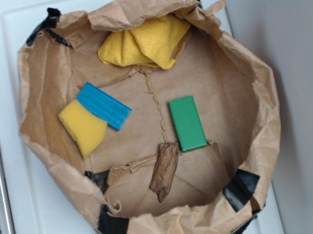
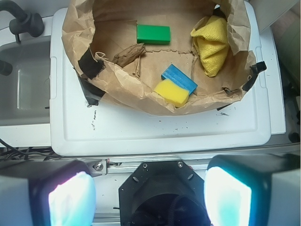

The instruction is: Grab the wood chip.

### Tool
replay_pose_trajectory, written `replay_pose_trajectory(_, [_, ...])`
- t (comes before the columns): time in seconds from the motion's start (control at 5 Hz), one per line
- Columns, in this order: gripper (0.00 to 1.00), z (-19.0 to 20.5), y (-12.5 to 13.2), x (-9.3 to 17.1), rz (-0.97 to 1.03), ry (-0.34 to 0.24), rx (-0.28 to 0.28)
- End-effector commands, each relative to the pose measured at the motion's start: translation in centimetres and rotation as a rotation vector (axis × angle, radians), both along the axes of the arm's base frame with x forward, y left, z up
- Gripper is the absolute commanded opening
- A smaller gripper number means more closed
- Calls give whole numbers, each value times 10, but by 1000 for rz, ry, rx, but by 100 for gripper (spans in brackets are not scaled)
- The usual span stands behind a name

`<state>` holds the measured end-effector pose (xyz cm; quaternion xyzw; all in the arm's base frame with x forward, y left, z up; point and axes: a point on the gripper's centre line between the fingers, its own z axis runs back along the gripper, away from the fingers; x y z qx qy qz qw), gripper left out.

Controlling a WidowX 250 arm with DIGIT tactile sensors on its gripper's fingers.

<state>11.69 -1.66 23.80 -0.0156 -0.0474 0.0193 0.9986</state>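
Note:
The wood chip (image 1: 164,170) is a dark-brown rough strip lying on the floor of a crumpled brown paper bag (image 1: 244,66), just below and left of the green block (image 1: 187,122). In the wrist view the wood chip (image 2: 128,54) lies left of the green block (image 2: 153,34). My gripper (image 2: 149,195) stands open, its two pale pads (image 2: 70,200) far apart at the bottom of the wrist view with nothing between them. It hangs over the robot's black base, well short of the bag. The gripper does not show in the exterior view.
Also in the bag are a blue-and-yellow sponge (image 1: 93,116) and a yellow cloth (image 1: 144,44). The bag's raised walls ring everything, held with black tape (image 1: 111,225). It stands on a white tray (image 2: 155,134). A grey sink (image 2: 23,89) lies to the left in the wrist view.

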Motion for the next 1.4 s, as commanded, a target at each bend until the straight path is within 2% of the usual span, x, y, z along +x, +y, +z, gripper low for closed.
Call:
replay_pose_trajectory(0.0, [100,0,0,0,0,0,0])
replay_pose_trajectory(0.2, [100,-5,-13,38,130,-45,18])
replay_pose_trajectory(0.4, [100,-17,-16,71,238,-17,28])
replay_pose_trajectory(1.2, [100,-17,-16,71,238,-17,28])
